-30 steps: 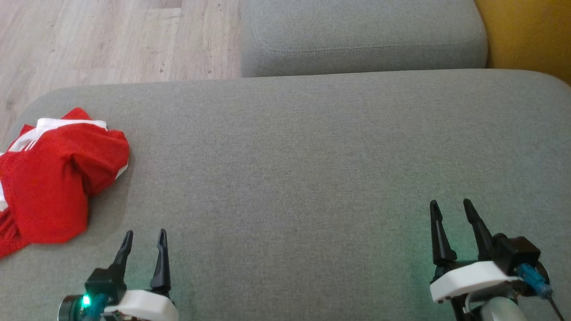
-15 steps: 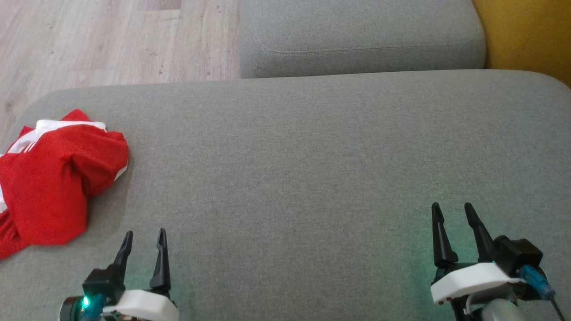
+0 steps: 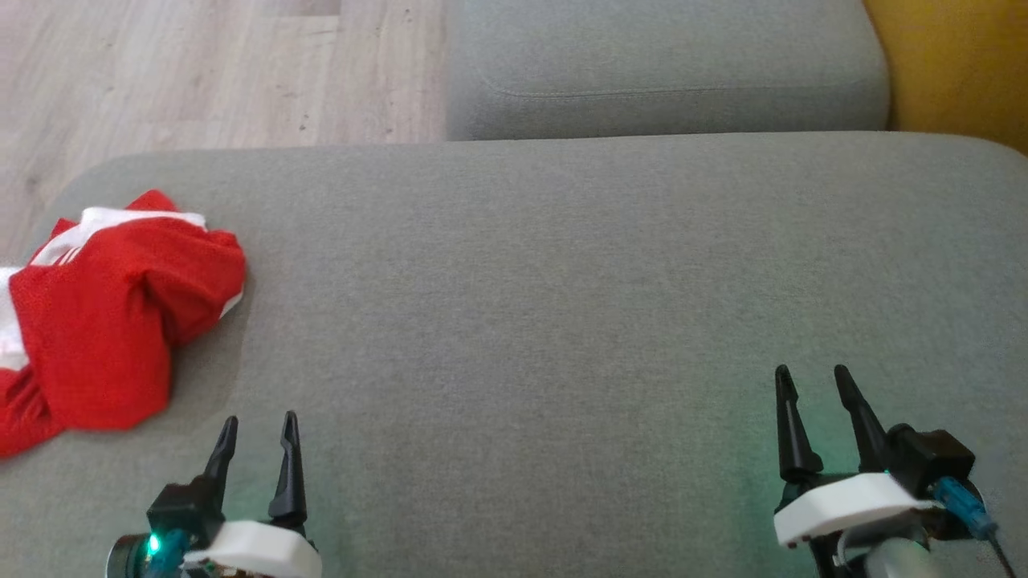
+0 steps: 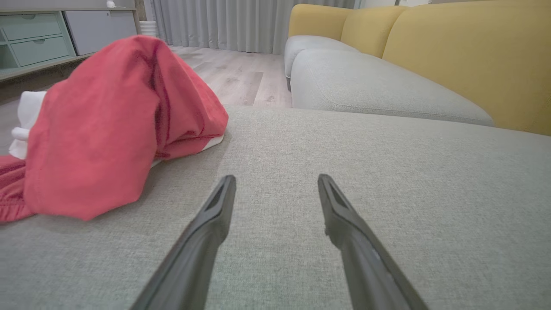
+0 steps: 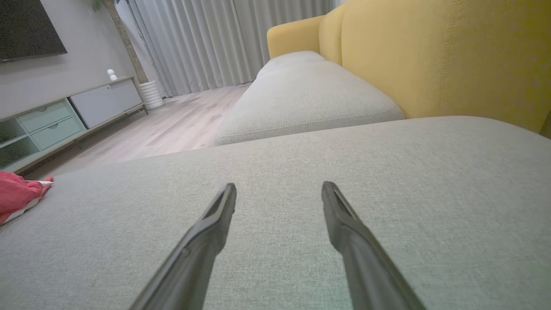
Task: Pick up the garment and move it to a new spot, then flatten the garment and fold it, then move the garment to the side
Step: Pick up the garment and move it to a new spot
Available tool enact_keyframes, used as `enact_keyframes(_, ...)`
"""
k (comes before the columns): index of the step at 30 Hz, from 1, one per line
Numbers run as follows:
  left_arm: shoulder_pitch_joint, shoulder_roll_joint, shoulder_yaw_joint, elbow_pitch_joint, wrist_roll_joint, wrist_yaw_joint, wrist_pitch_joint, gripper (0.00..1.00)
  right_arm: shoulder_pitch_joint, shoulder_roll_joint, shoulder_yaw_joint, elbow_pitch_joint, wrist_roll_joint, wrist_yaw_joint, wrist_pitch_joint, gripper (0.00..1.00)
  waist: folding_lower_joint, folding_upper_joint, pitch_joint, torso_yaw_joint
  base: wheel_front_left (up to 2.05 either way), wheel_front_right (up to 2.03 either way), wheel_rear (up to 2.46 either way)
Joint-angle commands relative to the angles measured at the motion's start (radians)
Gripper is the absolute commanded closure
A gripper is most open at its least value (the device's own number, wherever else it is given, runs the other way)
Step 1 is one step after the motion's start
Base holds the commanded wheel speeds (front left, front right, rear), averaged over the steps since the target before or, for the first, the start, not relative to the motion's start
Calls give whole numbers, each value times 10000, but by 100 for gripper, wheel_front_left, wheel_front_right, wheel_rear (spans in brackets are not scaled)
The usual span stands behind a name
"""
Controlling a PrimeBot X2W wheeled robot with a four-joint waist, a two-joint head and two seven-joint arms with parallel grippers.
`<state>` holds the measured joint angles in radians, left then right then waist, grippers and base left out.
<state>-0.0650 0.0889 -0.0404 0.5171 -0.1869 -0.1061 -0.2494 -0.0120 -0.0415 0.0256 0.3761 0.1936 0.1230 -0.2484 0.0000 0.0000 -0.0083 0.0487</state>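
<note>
Garment lies crumpled at the sofa seat's left edge, no clear long axis. Left end effector and right end effector are both released, empty.

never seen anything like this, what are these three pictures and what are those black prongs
It is a two-armed robot at a grey sofa cushion. One picture looks down from a camera on its head; the other two come from cameras on its wrists, each looking along that arm's own prongs. The prongs are its jaws for gripping. The left gripper and right gripper both stand open and hold nothing. On the cushion, at the robot's left, lies a crumpled red garment with white trim, which the robot is meant to fold. It is untouched. Behind are a second cushion, a yellow backrest and wooden floor.
</note>
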Motion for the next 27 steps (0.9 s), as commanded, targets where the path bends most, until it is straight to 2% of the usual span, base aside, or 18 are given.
enact_keyframes(1, -598, 111, 311, -187, -91, -52, -124, 0, -475, -87, 309, -399, 77, 77, -134, 0, 0, 0, -17, 238, 0, 0, 0)
enact_keyframes(5, -665, 86, 257, -153, -75, -50, -124, 0, -394, -87, 431, -515, 176, 77, -134, 0, 0, 0, -48, 938, 0, 0, 0)
enact_keyframes(13, -531, 147, 315, -73, -134, -19, -124, 0, -364, -87, 778, -590, 349, 77, -134, 0, 0, 0, -96, 3118, 0, 0, 0)
enact_keyframes(17, -332, 229, 418, -95, -193, 24, -124, 0, -515, -87, 1041, -562, 463, 77, -134, 0, 0, 0, -76, 3859, 0, 0, 0)
enact_keyframes(22, -292, 300, 461, -188, -279, 1, -124, 0, -691, -87, 1234, -537, 481, 77, -134, 0, 0, 0, 80, 4099, 0, 0, 0)
enact_keyframes(27, -710, 270, 447, -542, -666, -83, -31, 0, -1001, -87, 1443, -596, 286, 77, -134, 0, 0, 0, 743, 3792, 0, 0, 0)
